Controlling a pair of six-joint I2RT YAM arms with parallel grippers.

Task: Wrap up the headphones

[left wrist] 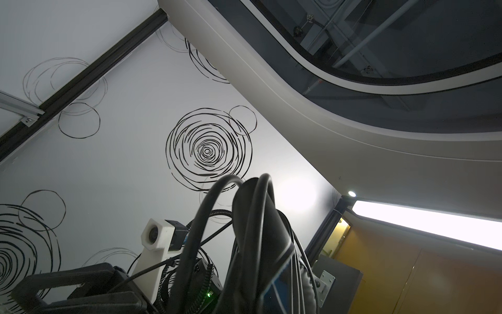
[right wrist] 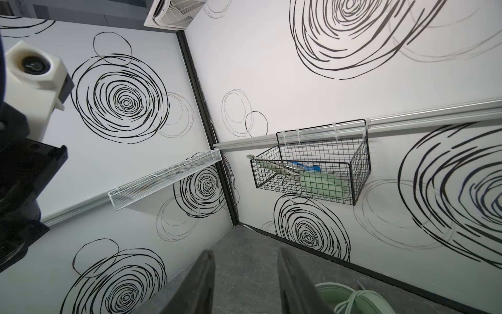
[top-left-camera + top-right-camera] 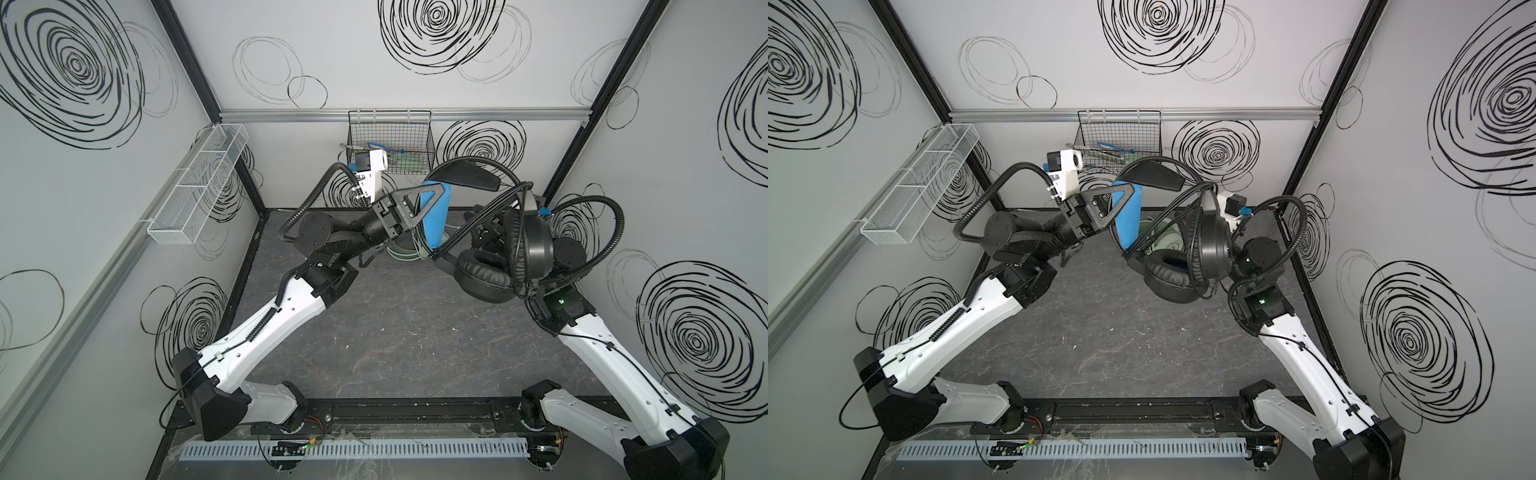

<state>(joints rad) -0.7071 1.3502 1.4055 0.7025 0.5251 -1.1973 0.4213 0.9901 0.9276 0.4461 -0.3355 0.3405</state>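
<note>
The black headphones (image 3: 536,245) (image 3: 1214,245) hang raised above the floor, ear cups down towards the right arm. My left gripper (image 3: 428,208) (image 3: 1117,208) is shut on their headband at the blue padding (image 3: 436,224) (image 1: 282,288). Loops of black cord (image 3: 498,199) (image 1: 212,217) arch over the band and around the cups. My right gripper (image 2: 244,252) is open with only bare floor between its fingers; in both top views the ear cups partly hide it. The mint-green headphones (image 3: 401,251) (image 3: 1163,237) (image 2: 353,299) lie on the floor under the black set, cord bundled on them.
A black wire basket (image 3: 390,141) (image 2: 312,168) holding mint and blue items hangs on the back wall. A white mesh shelf (image 3: 199,183) is fixed to the left wall. A slotted cable duct (image 3: 353,451) runs along the front edge.
</note>
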